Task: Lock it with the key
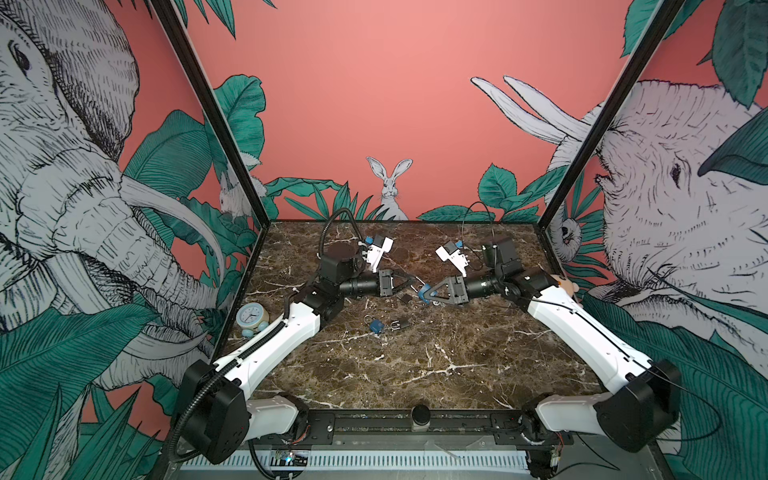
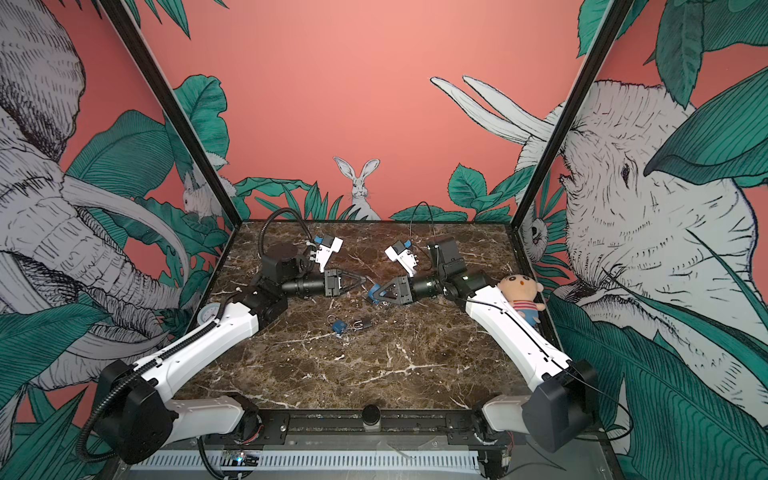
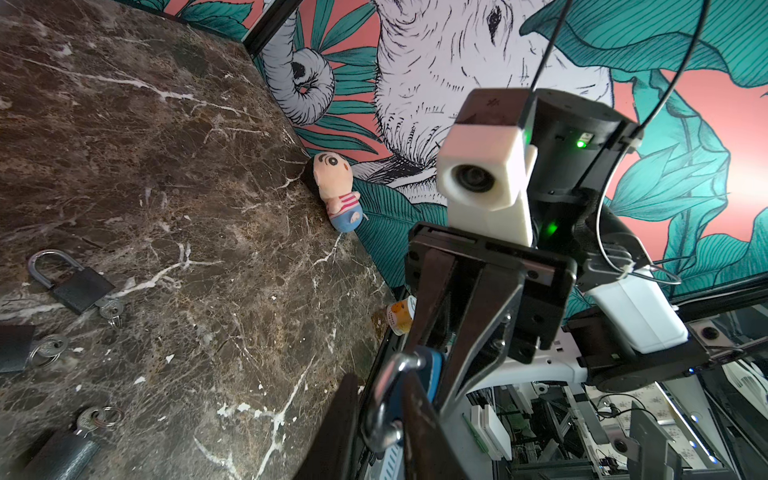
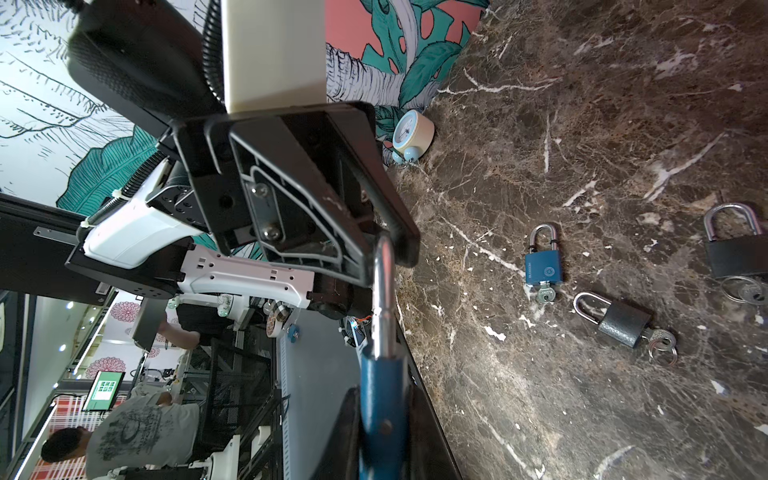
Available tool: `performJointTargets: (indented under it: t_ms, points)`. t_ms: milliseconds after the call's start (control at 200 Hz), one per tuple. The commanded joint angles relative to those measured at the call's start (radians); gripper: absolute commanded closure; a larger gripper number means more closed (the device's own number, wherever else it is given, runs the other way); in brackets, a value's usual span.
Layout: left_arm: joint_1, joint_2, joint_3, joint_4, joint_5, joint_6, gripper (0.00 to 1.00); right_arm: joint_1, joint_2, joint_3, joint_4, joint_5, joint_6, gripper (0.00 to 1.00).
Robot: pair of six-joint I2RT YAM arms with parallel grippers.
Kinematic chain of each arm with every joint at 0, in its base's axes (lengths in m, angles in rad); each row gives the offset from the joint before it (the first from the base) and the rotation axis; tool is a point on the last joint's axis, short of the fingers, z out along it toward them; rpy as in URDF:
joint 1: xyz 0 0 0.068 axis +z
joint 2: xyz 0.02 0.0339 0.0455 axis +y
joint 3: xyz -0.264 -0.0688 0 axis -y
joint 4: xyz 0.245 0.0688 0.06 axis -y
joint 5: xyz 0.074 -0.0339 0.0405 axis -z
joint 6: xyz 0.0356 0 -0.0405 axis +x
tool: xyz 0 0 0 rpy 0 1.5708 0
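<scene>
Blue padlock (image 4: 382, 399): held above the marble tabletop (image 1: 415, 365), mid-table, between both grippers.
Right gripper (image 1: 424, 294): jaws clamped on the blue body.
Left gripper (image 1: 414, 282): jaws narrow, pinching the steel shackle (image 4: 383, 291).
Other padlocks (image 4: 623, 322): four, keyed, lying nearby.

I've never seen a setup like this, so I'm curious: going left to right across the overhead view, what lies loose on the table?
In a top view: clock → blue padlock → black padlock → doll.
</scene>
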State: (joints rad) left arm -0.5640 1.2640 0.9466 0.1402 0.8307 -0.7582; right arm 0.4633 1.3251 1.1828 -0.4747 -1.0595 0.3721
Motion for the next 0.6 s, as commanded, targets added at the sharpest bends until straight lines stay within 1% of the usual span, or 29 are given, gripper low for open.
performJointTargets:
  t_ms: [0, 130, 430, 595]
  points:
    - [0.003, -0.027, -0.017, 0.029, 0.022, -0.004, 0.78, -0.004, 0.002, 0.032, 0.044, -0.041, 0.006, 1.0]
    - [0.003, -0.026, -0.019, 0.03, 0.019, -0.005, 0.82, -0.003, 0.001, 0.034, 0.047, -0.044, 0.009, 1.0]
    - [0.003, -0.022, -0.012, 0.06, 0.023, -0.022, 0.82, -0.004, 0.002, 0.022, 0.041, -0.042, 0.009, 1.0]
    - [0.003, -0.017, -0.012, 0.068, 0.031, -0.028, 0.88, -0.003, 0.001, 0.024, 0.038, -0.04, 0.009, 1.0]
